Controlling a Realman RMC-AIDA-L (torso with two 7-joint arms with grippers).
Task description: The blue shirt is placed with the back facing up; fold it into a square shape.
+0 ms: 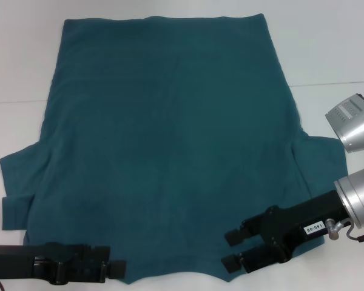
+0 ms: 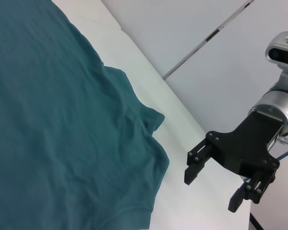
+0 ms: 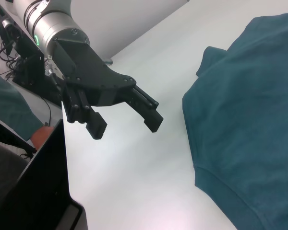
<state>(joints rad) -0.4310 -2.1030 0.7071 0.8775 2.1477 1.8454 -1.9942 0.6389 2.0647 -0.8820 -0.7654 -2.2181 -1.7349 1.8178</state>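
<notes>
The blue shirt (image 1: 170,139) lies spread flat on the white table (image 1: 333,54), plain side up, with both short sleeves out to the sides and the neck end nearest me. My left gripper (image 1: 112,259) hovers open at the near left corner of the shirt, holding nothing; the right wrist view shows it (image 3: 126,129) over bare table beside the shirt (image 3: 249,120). My right gripper (image 1: 230,248) is open over the near right part of the shirt. The left wrist view shows that gripper (image 2: 211,194) empty, beside a sleeve of the shirt (image 2: 53,120).
A seam line (image 1: 327,83) crosses the table top behind the shirt. In the right wrist view a black panel (image 3: 33,191) and cables sit off the table's edge, behind the left arm. Bare white table surrounds the shirt on both sides.
</notes>
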